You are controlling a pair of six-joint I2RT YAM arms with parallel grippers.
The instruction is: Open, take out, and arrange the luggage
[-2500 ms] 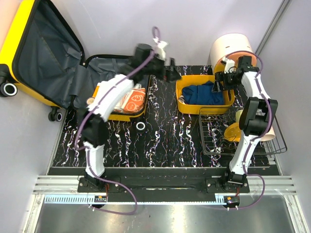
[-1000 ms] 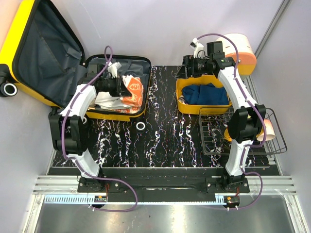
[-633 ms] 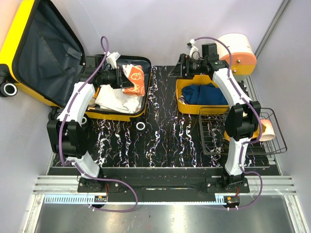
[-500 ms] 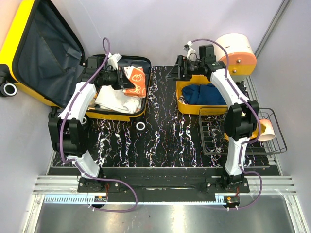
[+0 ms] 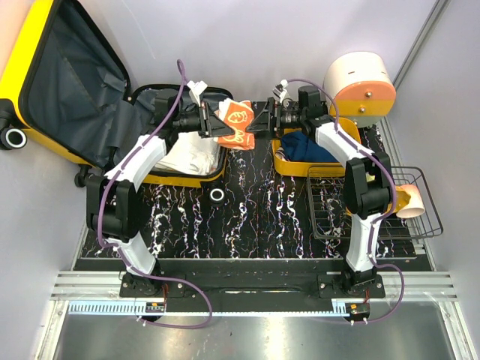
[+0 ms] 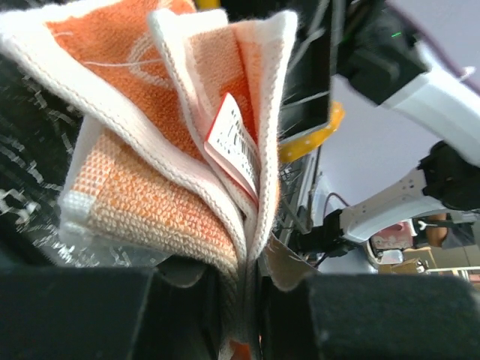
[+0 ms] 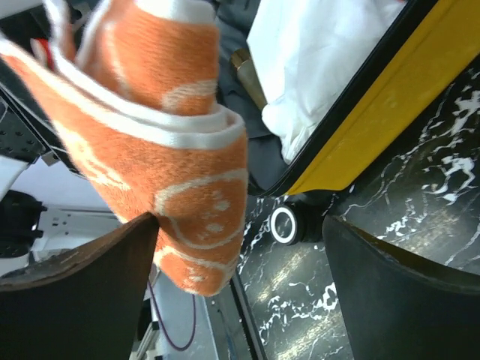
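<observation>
The luggage (image 5: pixel 67 90) lies open at the back left, its yellow lid leaning up and its grey-lined base (image 5: pixel 187 176) holding white clothes (image 5: pixel 187 154). My left gripper (image 5: pixel 216 124) is shut on a folded orange-and-white towel (image 5: pixel 236 124) and holds it in the air just right of the suitcase. In the left wrist view the towel (image 6: pixel 150 135) is pinched between the black fingers (image 6: pixel 251 300). My right gripper (image 5: pixel 259 124) stands open facing the towel. In the right wrist view the towel (image 7: pixel 165 150) hangs between the spread jaws (image 7: pixel 240 225), close to the left finger.
A yellow basket (image 5: pixel 279 161) with blue cloth (image 5: pixel 307 146) sits right of centre. A wire basket (image 5: pixel 330 217) stands at the right edge, with a round cream-and-orange container (image 5: pixel 360 82) behind. A suitcase wheel (image 5: pixel 217 195) rests on the black marbled mat (image 5: pixel 255 217).
My left gripper has lifted the orange towel out of the suitcase and carried it right. My right gripper has swung left from the yellow basket to meet it and has opened wider.
</observation>
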